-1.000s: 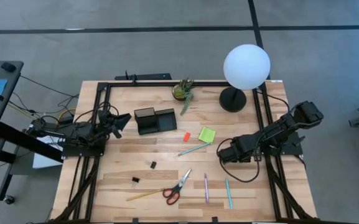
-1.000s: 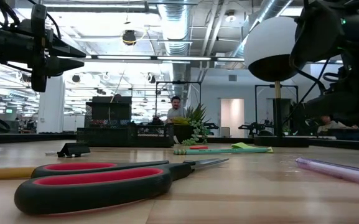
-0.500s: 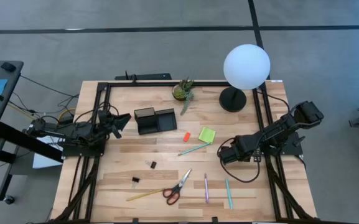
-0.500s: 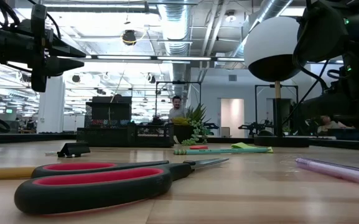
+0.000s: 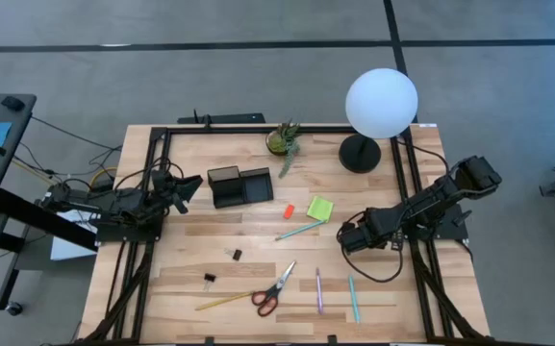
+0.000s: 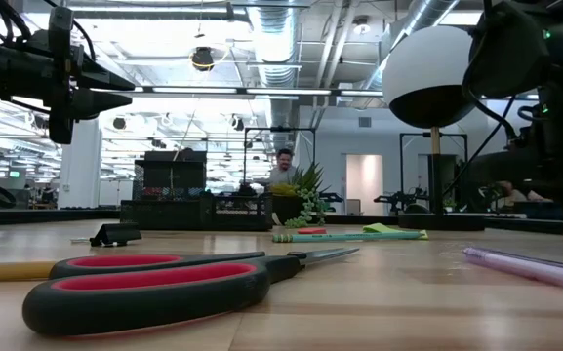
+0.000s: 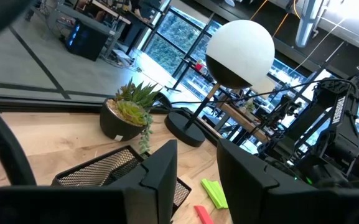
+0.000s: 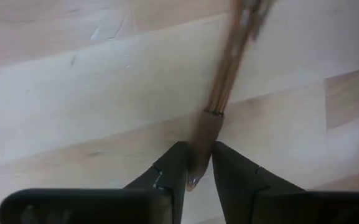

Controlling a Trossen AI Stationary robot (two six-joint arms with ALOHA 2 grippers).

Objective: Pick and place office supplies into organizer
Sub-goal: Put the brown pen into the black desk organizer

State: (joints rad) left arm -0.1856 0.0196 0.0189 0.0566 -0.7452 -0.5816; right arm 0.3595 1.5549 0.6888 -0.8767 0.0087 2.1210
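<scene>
Two arms: right gripper [image 8: 195, 167] was low over the worktop [image 5: 258, 264] at its right side, jaws closed in on a brown pencil [image 8: 226, 71] lying there, narrower than a second before.
Left gripper [image 7: 195, 171]: parked by the organizer [image 5: 240, 185], jaws parted, empty.
Meaning: first pickup was judged underway.

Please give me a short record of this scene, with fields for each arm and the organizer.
left gripper: fingers open, empty, raised beside the black mesh organizer
right gripper: low on the wooden table, fingers closed on a thin brown pencil
organizer contents: cannot tell
on table: red-handled scissors, lime-green sticky pad
</scene>
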